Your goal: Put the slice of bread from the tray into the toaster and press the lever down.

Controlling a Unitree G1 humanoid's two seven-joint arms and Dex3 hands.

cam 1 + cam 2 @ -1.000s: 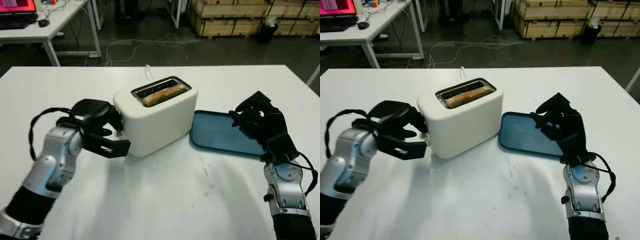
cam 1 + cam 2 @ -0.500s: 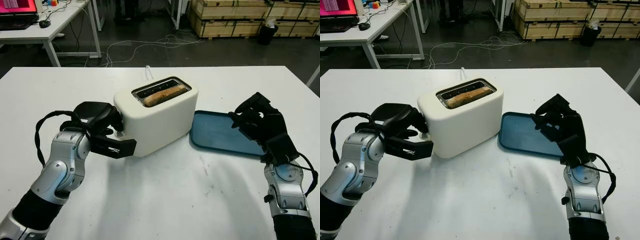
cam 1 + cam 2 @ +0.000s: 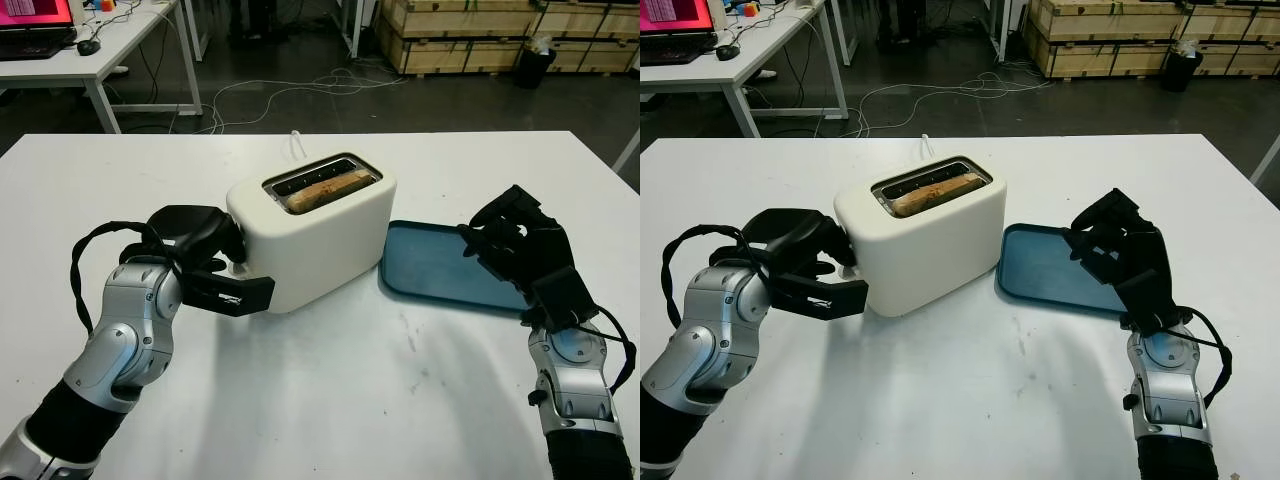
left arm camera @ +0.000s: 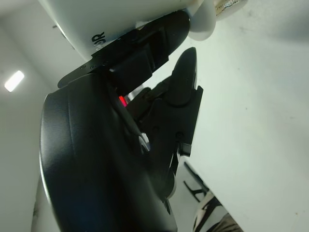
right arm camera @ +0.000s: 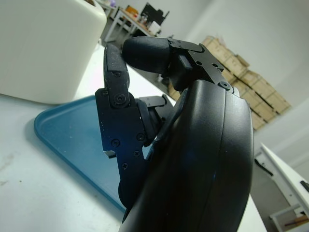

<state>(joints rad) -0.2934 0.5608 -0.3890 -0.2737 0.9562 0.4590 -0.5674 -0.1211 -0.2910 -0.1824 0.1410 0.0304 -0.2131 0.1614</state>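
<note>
The white toaster stands mid-table with a browned slice of bread sunk in its slot. My left hand is pressed against the toaster's left end, open, one finger lying straight beside the white lever. From the head views the hand hides the lever. The blue tray lies flat to the right of the toaster and carries nothing. My right hand hangs closed just above the tray's right part and holds nothing.
A white cord runs from behind the toaster to the table's far edge. Beyond the table are a desk at the back left, cables on the floor and wooden crates.
My left hand and forearm have shifted right, closer in against the toaster's left end. The toaster, bread, tray and right hand have not moved.
</note>
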